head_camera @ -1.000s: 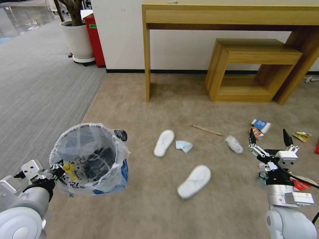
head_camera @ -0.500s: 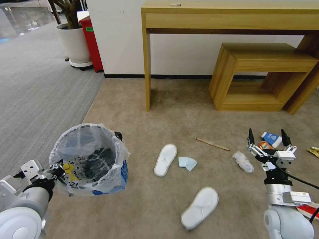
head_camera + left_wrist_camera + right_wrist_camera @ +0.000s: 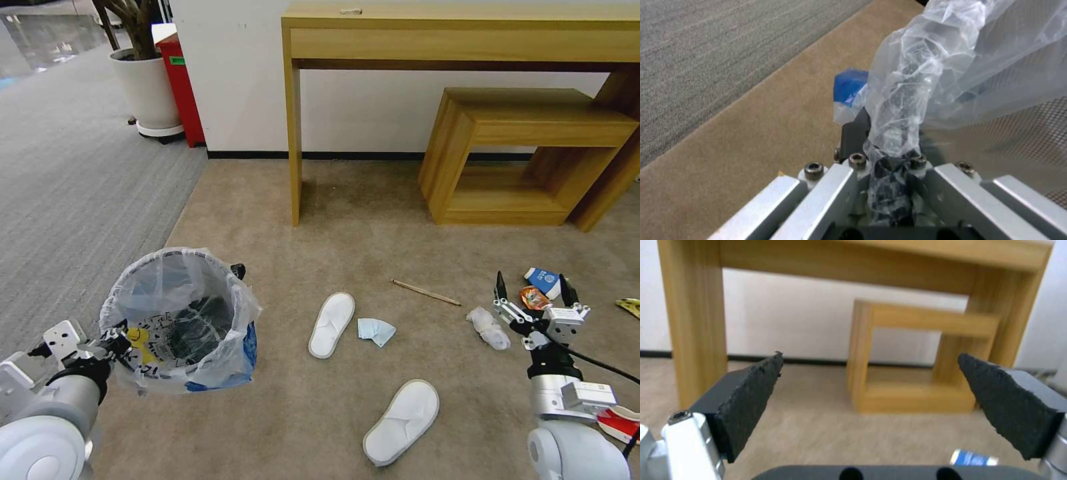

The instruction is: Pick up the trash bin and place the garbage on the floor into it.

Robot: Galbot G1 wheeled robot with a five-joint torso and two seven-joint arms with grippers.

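The trash bin, a round dark bin lined with a crinkled clear bag and blue low down, hangs at the lower left. My left gripper is shut on its near rim and bag. Garbage lies on the beige floor: two white slippers, a pale tissue, a stick, a white wad, a blue-white cup, an orange can and a yellow wrapper. My right gripper is open and holds nothing, just right of the wad.
A wooden desk stands against the wall with a low wooden stool under it. Grey ribbed carpet lies to the left, with a white plant pot and a red box behind. A red-white cup lies by my right arm.
The whole head view has shifted, so the camera moved; desk and litter sit lower in the picture. My left gripper still holds the bin, and the right stays open.
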